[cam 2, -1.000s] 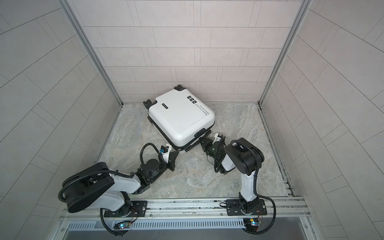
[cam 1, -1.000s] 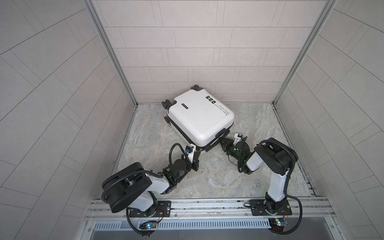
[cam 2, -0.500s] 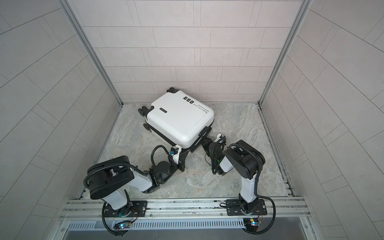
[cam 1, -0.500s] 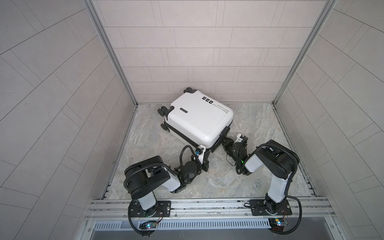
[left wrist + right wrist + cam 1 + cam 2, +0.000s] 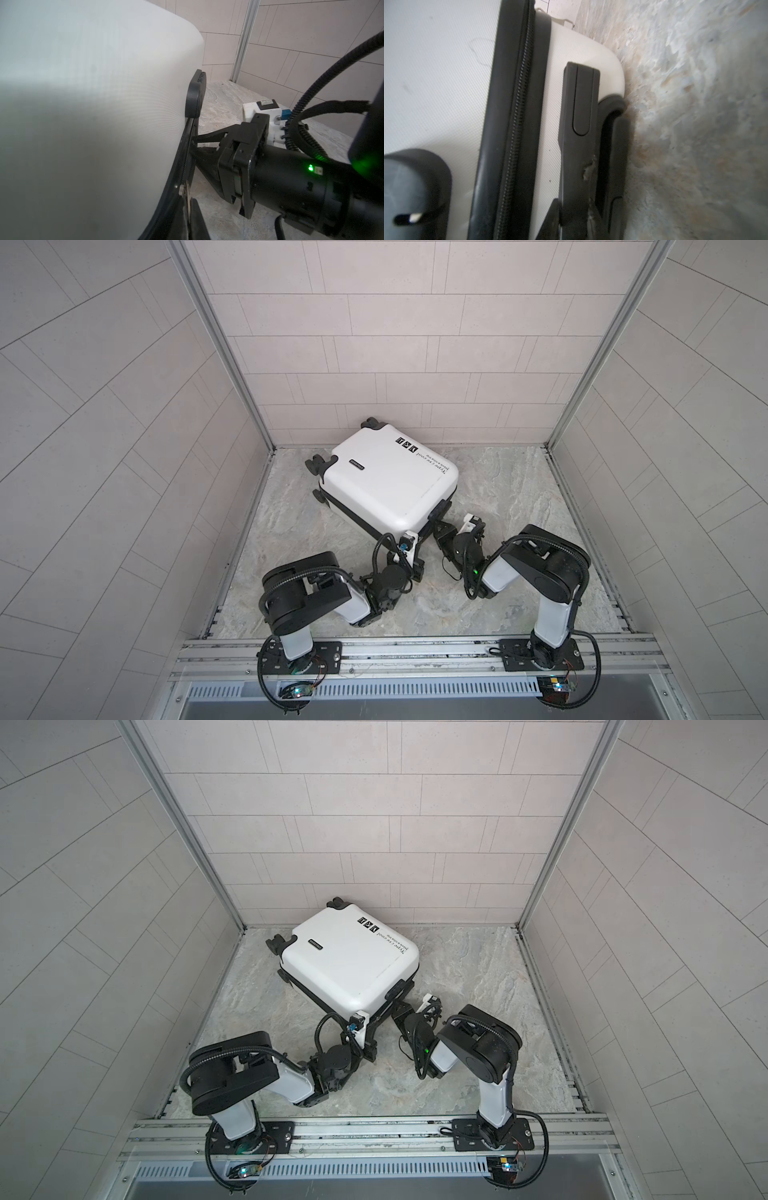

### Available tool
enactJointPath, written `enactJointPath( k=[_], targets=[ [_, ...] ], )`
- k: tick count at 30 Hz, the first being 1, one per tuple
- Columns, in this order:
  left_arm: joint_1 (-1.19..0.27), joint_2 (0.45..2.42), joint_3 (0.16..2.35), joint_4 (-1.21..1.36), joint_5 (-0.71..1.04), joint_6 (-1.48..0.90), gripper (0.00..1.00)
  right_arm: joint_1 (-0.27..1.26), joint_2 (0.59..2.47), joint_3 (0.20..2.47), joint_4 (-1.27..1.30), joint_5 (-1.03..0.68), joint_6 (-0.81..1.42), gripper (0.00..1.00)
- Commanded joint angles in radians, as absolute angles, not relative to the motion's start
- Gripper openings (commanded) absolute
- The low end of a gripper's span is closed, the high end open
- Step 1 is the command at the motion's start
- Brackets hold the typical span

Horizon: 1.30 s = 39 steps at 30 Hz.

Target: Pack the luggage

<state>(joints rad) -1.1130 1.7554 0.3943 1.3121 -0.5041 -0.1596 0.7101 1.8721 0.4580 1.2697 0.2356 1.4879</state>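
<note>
Jaws meet closed white luggage (image 5: 386, 485) along its black zipper trim (image 5: 512, 124).

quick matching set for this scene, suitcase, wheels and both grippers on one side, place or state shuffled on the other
1 small white hard-shell suitcase
2 its black wheels
3 left gripper
4 right gripper

a shut on the metal zipper pull
b flat on the grey marbled floor
c at the suitcase's far end
d tips against the suitcase side by the black handle

Pairs: 1-b, 2-c, 3-a, 4-d
</note>
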Motion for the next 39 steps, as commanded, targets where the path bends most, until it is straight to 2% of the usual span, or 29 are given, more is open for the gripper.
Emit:
enactJointPath(
  k=[1,12,26,30,33,36,38,39],
  targets=[
    [-1.175,1.779,0.454,1.330,-0.376,-0.144,0.00,0.862,1.894,0.504,1.308,0.014,1.414,0.00],
    [-1.180,1.743,0.408,1.328,-0.510,-0.112,0.00,0.904,1.873,0.493,1.284,0.025,1.383,0.00],
    [-1.184,1.672,0.338,1.333,-0.563,-0.083,0.00,1.067,1.975,0.687,1.193,0.005,1.356,0.00],
    [-1.182,1.659,0.319,1.333,-0.580,-0.086,0.00,1.057,1.959,0.667,1.172,0.007,1.341,0.00],
    [-1.183,1.644,0.299,1.332,-0.610,-0.096,0.00,1.015,1.939,0.654,1.140,-0.064,1.318,0.00],
    [-1.183,1.630,0.249,1.333,-0.641,-0.110,0.00,0.978,1.900,0.626,1.100,-0.110,1.286,0.42],
    [-1.183,1.619,0.231,1.332,-0.660,-0.112,0.00,0.960,1.847,0.584,1.036,-0.112,1.244,0.58],
    [-1.183,1.613,0.224,1.333,-0.676,-0.116,0.00,0.945,1.814,0.575,0.966,-0.121,1.223,0.61]
  ],
)
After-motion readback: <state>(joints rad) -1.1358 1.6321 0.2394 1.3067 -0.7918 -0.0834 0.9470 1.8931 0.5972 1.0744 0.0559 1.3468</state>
